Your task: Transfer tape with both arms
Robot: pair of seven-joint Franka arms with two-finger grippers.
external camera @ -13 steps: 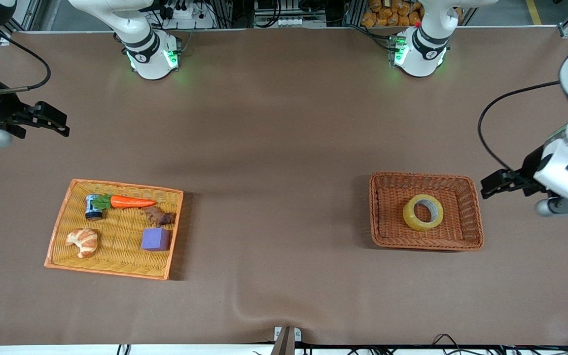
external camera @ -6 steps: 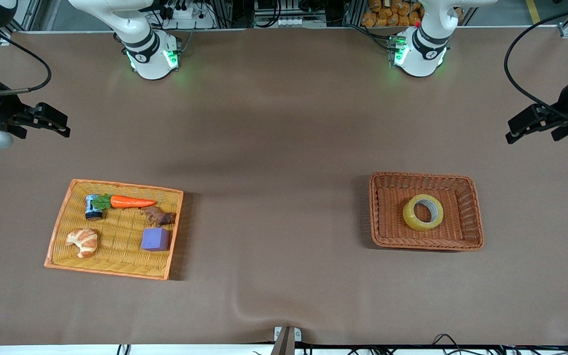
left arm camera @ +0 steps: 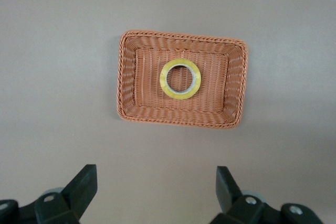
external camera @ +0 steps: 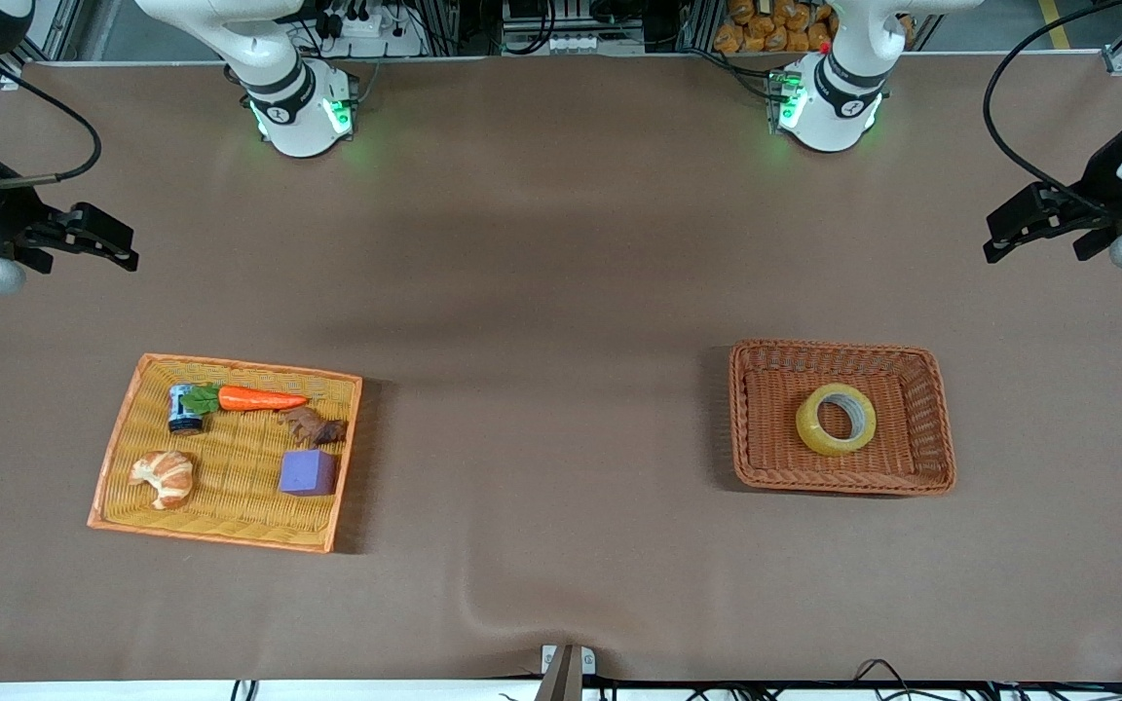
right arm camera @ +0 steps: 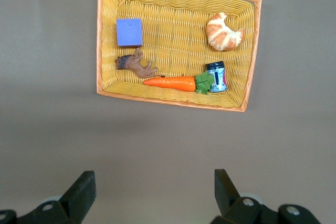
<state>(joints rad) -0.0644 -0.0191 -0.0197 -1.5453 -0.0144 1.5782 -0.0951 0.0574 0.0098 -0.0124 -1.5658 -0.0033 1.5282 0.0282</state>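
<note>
A brown mat covers the table [external camera: 561,292], with cabling and shelving visible along the edge where the arm bases stand. The tape [external camera: 836,419] lies flat near the middle of a brown wicker basket [external camera: 746,419] toward the left arm's end of the table; in the left wrist view the same roll [left arm camera: 180,78] sits inside that basket [left arm camera: 128,82]. Assessment: the roll appears light and rigid, with a smooth outer face that may slip; the better hold is judged to be across the ring wall, one finger in the wide hole and one outside. The left gripper [external camera: 1043,219] hangs in the air over bare mat at the left arm's end of the table, well apart from the tape, with fingers [left arm camera: 79,190] spread wide and nothing between them. The right gripper [external camera: 98,239] waits over bare mat at the right arm's end, fingers [right arm camera: 81,192] likewise wide and holding nothing. A yellow wicker tray [external camera: 123,438] holds a purple cube [external camera: 307,472], carrot [external camera: 259,398] and croissant [external camera: 164,477].
</note>
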